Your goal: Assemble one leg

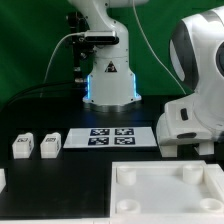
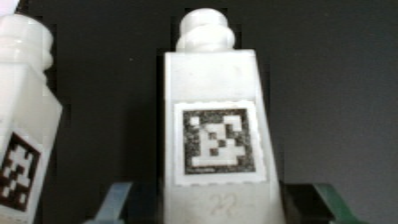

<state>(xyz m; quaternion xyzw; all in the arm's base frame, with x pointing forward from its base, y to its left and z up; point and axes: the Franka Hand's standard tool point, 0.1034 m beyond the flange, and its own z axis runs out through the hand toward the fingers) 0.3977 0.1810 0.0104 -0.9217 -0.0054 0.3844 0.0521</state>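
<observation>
In the wrist view a white leg (image 2: 217, 120) with a black-and-white marker tag lies on the black table, its rounded peg pointing away from the gripper. My gripper (image 2: 228, 205) is closed on the leg. Its fingers (image 2: 121, 200) stand either side of the leg's near end. A second leg (image 2: 27, 120) lies beside it. In the exterior view two legs (image 1: 22, 146) (image 1: 50, 145) lie at the left, and my gripper is at the right edge.
The marker board (image 1: 111, 135) lies in the middle of the table. The large white square top (image 1: 165, 190) with round corner sockets sits at the front right. Another white piece (image 1: 2, 180) shows at the exterior view's left edge. The robot base (image 1: 108, 85) stands at the back.
</observation>
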